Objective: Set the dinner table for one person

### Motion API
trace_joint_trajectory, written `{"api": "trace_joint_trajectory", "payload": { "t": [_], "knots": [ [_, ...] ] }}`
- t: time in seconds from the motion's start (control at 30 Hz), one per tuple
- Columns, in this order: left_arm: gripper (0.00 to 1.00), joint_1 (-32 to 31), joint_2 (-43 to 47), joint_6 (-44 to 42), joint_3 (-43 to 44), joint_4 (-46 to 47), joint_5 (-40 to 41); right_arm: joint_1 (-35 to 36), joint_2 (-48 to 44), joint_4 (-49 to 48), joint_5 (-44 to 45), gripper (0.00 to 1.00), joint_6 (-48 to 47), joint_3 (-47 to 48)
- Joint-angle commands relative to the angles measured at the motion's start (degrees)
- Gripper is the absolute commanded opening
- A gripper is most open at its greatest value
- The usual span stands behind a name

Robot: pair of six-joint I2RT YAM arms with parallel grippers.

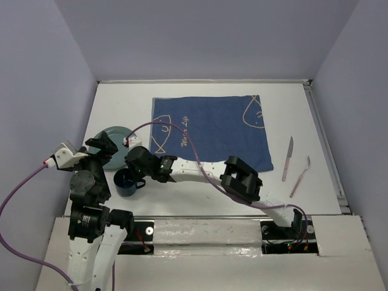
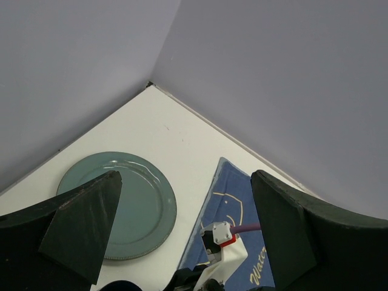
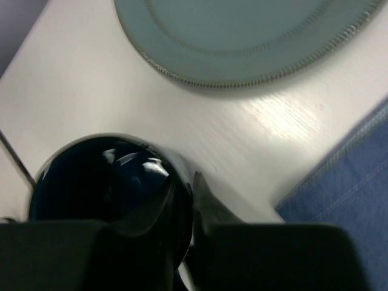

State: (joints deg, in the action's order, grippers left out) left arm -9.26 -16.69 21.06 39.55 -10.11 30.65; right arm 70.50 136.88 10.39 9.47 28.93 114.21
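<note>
**Operator:** Status of the end effectors?

**Technician:** The right gripper is at the dark blue glossy round mug, with one finger against the outside of its wall. The jaws are clamped. The left gripper is spread wide, holding nothing, above the round sage-green glazed plate.

**Operator:** Location of the work surface?

**Technician:** The large flat white matte dinner table lies under everything. Mug and plate sit near its left edge, and the dark blue fish-patterned rectangular cloth lies at its middle.

**Operator:** Failure modes?

**Technician:** Three, in my estimate.
1. A grip on a thin, slick wall may let the mug pivot or slip on lifting.
2. Mug and plate are close, so a low sideways carry could knock the plate rim.
3. Both arms crowd the same corner, so moving them together risks contact between them.
</note>
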Motion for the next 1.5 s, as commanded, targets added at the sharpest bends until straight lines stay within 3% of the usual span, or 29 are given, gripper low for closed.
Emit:
{"api": "trace_joint_trajectory", "payload": {
  "t": [0.0,0.2,0.33,0.43,0.6,0.7,0.97,1.2,1.47],
  "knots": [
    [0.99,0.1,0.8,-0.4,2.5,2.0,1.3,1.1,-2.1,2.2,5.5,0.02,0.3,1.1],
    [0.99,0.1,0.7,-0.7,2.3,2.0,0.8,1.7,-10.5,-0.9,15.6,0.0,-1.2,-4.3],
    [0.99,-0.1,0.5,-0.8,2.1,2.4,-0.3,-4.9,-21.3,-4.5,15.0,0.0,-1.2,-13.4],
    [0.99,-0.3,0.2,-1.6,1.5,3.3,-2.6,-12.7,-30.0,-6.7,16.7,0.0,-2.6,-21.8],
    [0.99,-1.4,-0.8,-2.3,0.4,4.5,-6.0,-33.1,-36.9,-6.4,12.9,0.0,-3.5,-29.9],
    [0.99,-2.1,-1.4,-2.5,0.2,4.9,-7.9,-43.2,-36.6,-5.6,11.5,0.0,-4.6,-29.9],
    [0.99,-3.3,-3.0,-2.8,0.0,5.7,-12.0,-60.3,-28.7,-2.4,5.3,0.0,-6.7,-20.5],
    [0.99,-3.4,-4.4,-2.8,0.1,5.9,-12.9,-63.0,-17.9,2.6,2.6,0.0,-9.0,-9.2],
    [0.99,-3.4,-5.0,-3.0,0.1,5.8,-13.2,-63.6,-13.8,3.1,3.6,0.0,-9.2,-6.8]
  ]
}}
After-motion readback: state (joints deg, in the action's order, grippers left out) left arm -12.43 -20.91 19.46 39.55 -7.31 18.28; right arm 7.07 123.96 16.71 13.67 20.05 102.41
